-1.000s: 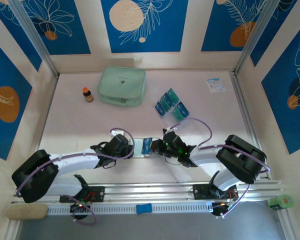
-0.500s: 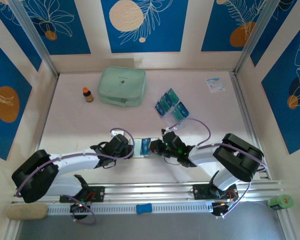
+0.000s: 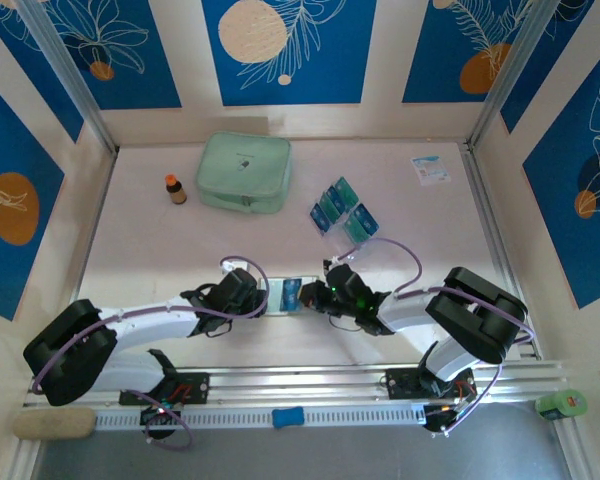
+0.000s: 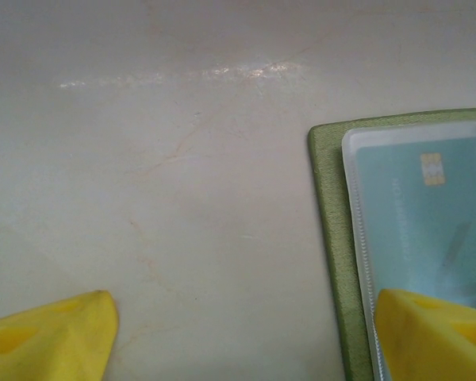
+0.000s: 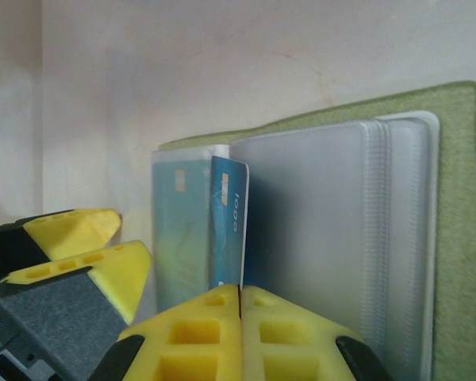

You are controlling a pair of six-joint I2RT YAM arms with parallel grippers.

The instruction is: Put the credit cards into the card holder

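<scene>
The olive card holder [image 5: 460,238] lies open on the table between the two grippers, its clear sleeves [image 5: 325,238] spread. One teal credit card [image 4: 428,214] sits inside a sleeve. My right gripper [image 5: 239,290] is shut on a blue credit card [image 5: 228,222], which stands on its edge at the sleeves, beside the teal one [image 5: 178,230]. My left gripper [image 4: 244,317] is open, with its right finger [image 4: 436,333] over the holder's left page and its left finger over bare table. In the top view the holder [image 3: 288,293] lies between the left gripper [image 3: 263,297] and the right gripper [image 3: 318,294]. Several loose credit cards [image 3: 342,210] lie further back.
A pale mint zip pouch [image 3: 244,172] and a small orange-capped bottle [image 3: 175,189] stand at the back left. A white-and-blue paper packet [image 3: 430,168] lies at the back right. Metal rails [image 3: 310,385] run along the near edge.
My right arm has shifted slightly left, bringing the held blue card closer to the holder's sleeves. The left arm has stayed still.
</scene>
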